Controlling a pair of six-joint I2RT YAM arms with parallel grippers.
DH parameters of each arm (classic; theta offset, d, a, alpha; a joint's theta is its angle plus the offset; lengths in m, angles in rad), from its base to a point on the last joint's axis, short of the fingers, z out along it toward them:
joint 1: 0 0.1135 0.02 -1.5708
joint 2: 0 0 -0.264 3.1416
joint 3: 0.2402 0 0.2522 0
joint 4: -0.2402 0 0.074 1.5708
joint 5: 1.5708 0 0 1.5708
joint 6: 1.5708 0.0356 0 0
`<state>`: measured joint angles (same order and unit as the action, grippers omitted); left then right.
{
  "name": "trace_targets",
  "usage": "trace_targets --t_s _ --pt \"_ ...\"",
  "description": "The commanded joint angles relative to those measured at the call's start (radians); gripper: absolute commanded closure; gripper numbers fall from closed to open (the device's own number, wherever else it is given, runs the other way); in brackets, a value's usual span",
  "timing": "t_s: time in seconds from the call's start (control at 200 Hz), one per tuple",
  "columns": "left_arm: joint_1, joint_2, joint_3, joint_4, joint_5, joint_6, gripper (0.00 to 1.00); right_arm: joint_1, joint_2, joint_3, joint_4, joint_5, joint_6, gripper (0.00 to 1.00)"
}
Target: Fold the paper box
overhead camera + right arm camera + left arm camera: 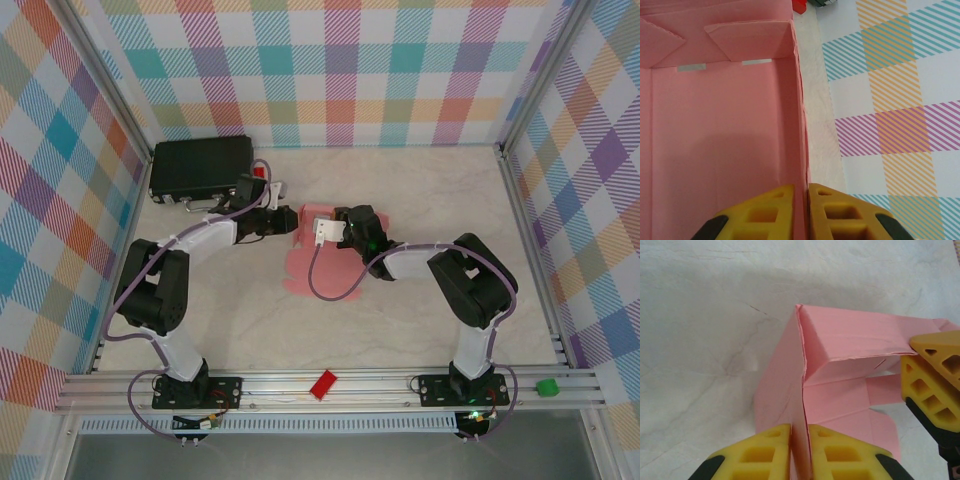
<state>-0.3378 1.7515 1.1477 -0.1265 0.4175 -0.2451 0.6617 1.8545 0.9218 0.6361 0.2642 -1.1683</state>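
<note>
Two small items sit nearest you on the front rail: a red block (323,384) between the arm bases and a green block (546,387) at the right end. Past them, mid-tabletop (400,330), you have the paper box (300,268), partly raised, with pink flaps spread flat toward you. Your left gripper (800,432) is nipped narrow onto an upright corner wall of the box, the card sandwiched between its yellow fingers (765,450). Your right gripper (801,192) is likewise pinched onto a side wall, seen from inside the box; two end flaps fold inward beyond it. The two grippers sit close together at the box's far part. Farther back on the left, a black case (200,168) lies near the back wall.
</note>
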Motion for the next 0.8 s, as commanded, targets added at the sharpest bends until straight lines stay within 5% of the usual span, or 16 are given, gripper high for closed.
trace_targets --t_s 0.0,0.795 --pt "-0.019 -0.017 -0.023 0.031 0.064 -0.02 0.83 0.016 0.014 -0.025 -0.013 -0.011 -0.001 0.85" --pt "-0.045 -0.042 -0.171 0.11 0.034 -0.025 0.78 0.024 0.026 -0.106 0.175 -0.014 -0.056 0.86"
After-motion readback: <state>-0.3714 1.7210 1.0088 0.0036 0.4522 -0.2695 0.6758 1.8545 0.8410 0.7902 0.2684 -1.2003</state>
